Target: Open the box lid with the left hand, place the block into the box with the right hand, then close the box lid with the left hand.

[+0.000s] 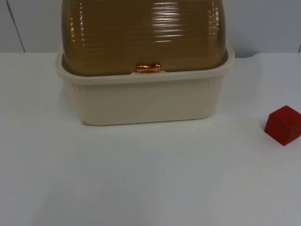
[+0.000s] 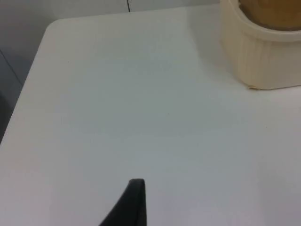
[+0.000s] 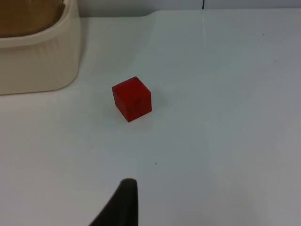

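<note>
Top view has the cream ribbed plastic box (image 1: 141,101) sitting at the upper middle of the frame, its amber see-through domed lid (image 1: 143,35) shut down on the rim, with a small copper-coloured handle (image 1: 148,67) at the front edge of the lid. The handle faces out toward the open table, which I reckon suits a lift from the front. The small red cube block (image 1: 283,125) rests on the white table top (image 1: 141,179) at the right edge of the frame, well apart from the box and on the right arm's side, so that arm has the short reach to it. From the left wrist view, the left gripper (image 2: 134,207) hangs over bare table with a corner of the box near; from the right wrist view, the right gripper (image 3: 123,205) hangs over the table with the block ahead of it. Whether either pincer is wide or narrow I cannot tell. Nothing lies between block and box, but the shut lid bars the way in, so I'd say opening it comes first.
</note>
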Action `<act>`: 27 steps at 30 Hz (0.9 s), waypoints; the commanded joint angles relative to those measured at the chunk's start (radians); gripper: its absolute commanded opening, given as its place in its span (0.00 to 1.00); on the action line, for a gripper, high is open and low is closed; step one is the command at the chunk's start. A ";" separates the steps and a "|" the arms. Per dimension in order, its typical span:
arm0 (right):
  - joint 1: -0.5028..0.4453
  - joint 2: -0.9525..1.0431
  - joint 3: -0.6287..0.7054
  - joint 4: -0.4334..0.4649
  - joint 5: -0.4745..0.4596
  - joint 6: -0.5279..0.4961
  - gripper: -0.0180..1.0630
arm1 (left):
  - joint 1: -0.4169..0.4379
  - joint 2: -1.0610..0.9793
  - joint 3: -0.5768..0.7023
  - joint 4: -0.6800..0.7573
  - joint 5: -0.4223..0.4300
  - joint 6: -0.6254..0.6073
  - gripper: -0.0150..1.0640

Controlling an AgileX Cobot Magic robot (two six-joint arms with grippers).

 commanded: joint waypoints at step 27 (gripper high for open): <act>-0.002 0.370 -0.397 -0.086 -0.191 0.086 0.99 | 0.000 0.434 -0.362 0.074 -0.347 -0.091 0.99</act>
